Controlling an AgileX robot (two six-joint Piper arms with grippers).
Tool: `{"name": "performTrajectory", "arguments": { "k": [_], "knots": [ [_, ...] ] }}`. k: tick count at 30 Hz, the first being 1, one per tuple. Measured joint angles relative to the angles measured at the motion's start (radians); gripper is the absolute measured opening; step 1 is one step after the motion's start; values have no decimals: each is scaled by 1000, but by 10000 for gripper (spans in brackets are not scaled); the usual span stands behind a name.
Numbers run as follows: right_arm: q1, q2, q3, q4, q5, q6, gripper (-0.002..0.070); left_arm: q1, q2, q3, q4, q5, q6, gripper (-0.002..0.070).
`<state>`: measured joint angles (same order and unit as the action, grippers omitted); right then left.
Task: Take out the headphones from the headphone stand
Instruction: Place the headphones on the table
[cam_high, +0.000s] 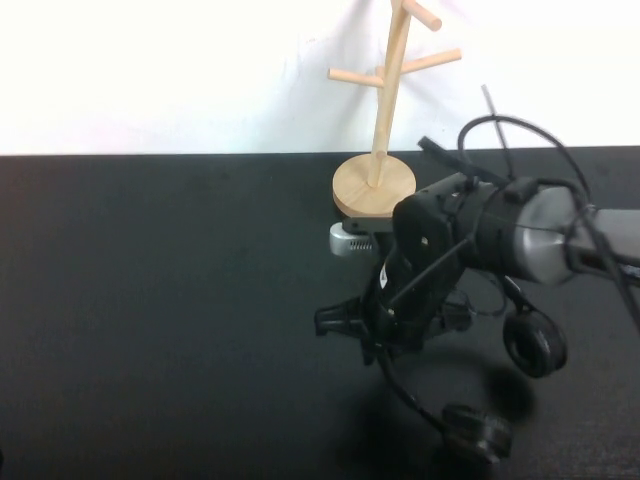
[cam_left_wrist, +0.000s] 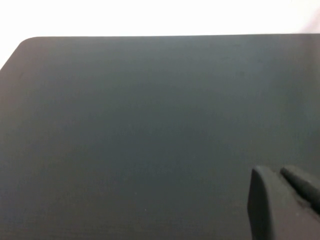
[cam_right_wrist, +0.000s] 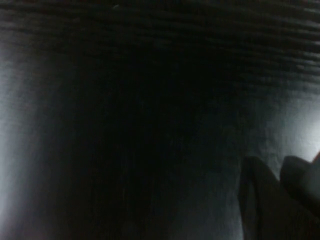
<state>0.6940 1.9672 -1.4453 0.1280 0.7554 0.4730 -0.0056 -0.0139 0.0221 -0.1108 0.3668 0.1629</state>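
The wooden headphone stand (cam_high: 377, 180) stands bare at the table's back edge, with its pegs up against the white wall. The black headphones (cam_high: 478, 430) are off it and low over the table at the front right. One ear cup is at the front and the other (cam_high: 535, 342) is to the right, with the thin headband (cam_high: 405, 390) curving between them. My right gripper (cam_high: 385, 352) points down over the headband, fingers close together on it; in the right wrist view (cam_right_wrist: 280, 165) only dark tabletop shows. My left gripper (cam_left_wrist: 277, 171) is shut and empty, out of the high view.
A small silver part of my right gripper shows just in front of the stand's round base. The black table (cam_high: 150, 300) spreads wide to the left. The right arm's cables (cam_high: 520, 130) loop above its wrist.
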Motion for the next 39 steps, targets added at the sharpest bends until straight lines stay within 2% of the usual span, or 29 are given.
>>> {"name": "performTrajectory", "arguments": {
  "k": [12, 14, 19, 21, 24, 27, 29, 35, 39],
  "knots": [
    [-17, 128, -152, -13, -87, -2, 15, 0, 0, 0, 0, 0, 0, 0],
    [-19, 133, -157, -17, -82, -8, 76, 0, 0, 0, 0, 0, 0, 0],
    [-19, 135, -157, -54, -88, -8, 318, 0, 0, 0, 0, 0, 0, 0],
    [-19, 133, -157, -63, -75, -3, 365, 0, 0, 0, 0, 0, 0, 0],
    [-8, 110, -157, -75, -12, -1, 370, 0, 0, 0, 0, 0, 0, 0],
    [20, 51, -139, -128, 75, -1, 351, 0, 0, 0, 0, 0, 0, 0],
    [42, -15, -105, -143, 113, -1, 291, 0, 0, 0, 0, 0, 0, 0],
    [99, -263, 59, -178, 167, -1, -10, 0, 0, 0, 0, 0, 0, 0],
    [139, -404, 116, -228, 274, -1, -7, 0, 0, 0, 0, 0, 0, 0]
  ]
}}
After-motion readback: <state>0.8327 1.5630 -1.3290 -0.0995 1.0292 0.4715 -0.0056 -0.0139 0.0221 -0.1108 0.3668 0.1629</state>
